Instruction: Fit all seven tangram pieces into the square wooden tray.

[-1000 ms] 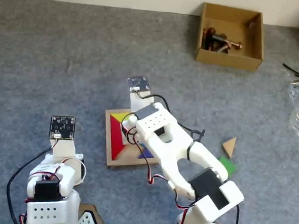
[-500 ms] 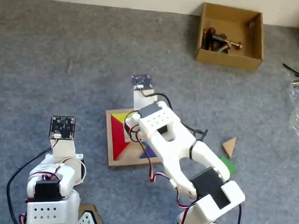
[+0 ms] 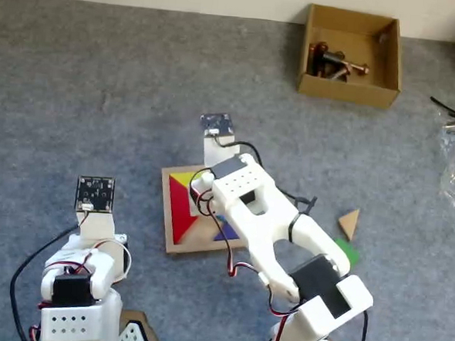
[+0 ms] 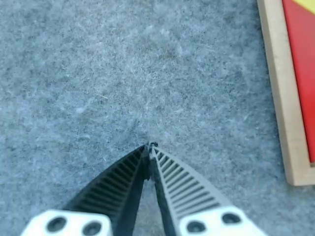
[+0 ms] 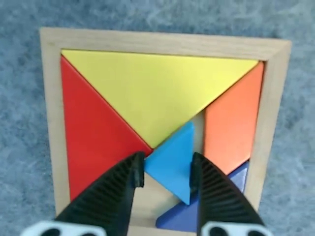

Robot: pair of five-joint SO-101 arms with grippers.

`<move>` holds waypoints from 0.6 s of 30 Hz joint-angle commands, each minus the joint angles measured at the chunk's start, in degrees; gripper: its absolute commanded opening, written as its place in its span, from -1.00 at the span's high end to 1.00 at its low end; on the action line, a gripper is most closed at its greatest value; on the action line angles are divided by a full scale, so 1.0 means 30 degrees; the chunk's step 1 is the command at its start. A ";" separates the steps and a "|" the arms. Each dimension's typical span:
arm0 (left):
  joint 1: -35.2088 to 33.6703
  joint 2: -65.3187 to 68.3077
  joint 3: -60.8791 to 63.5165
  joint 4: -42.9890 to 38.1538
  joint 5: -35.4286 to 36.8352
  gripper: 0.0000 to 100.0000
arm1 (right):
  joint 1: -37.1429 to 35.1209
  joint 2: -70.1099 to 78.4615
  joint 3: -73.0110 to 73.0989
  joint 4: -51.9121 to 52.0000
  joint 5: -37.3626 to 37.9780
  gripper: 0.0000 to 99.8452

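High view: the right arm (image 3: 263,219) reaches out over the wooden tray (image 3: 165,221), so its gripper hangs right above the tray. A red piece (image 3: 181,206) and a yellow piece (image 3: 182,178) peek out beside the arm. Two pieces lie out on the grey carpet, well away from that gripper: a tan triangle (image 3: 349,223) and a green piece (image 3: 346,251). The left arm (image 3: 82,277) sits off to the side of the tray.

Left wrist view: the left gripper (image 4: 149,146) has its fingers pressed together and holds nothing. Its tip points at bare carpet. The tray's rim (image 4: 280,98) is off to one side of it, near but not touching.

Right wrist view: the right gripper (image 5: 167,164) has its fingers spread. A light blue triangle (image 5: 173,152) lies between them, inside the tray. I cannot tell if the fingers touch it. Past the fingertips lies the yellow piece, with the red piece on one side and an orange piece (image 5: 231,128) on the other. A dark blue piece (image 5: 184,216) lies close under the gripper. Some bare wood shows around the light blue triangle.

So I think five pieces are in the tray and two are left to go. The light blue triangle may need a nudge to sit snug.
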 commanded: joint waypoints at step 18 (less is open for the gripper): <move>-0.0161 0.0132 0.0396 0.0147 0.0029 0.99 | -0.0044 -0.0425 -0.0982 -0.0132 0.0234 0.51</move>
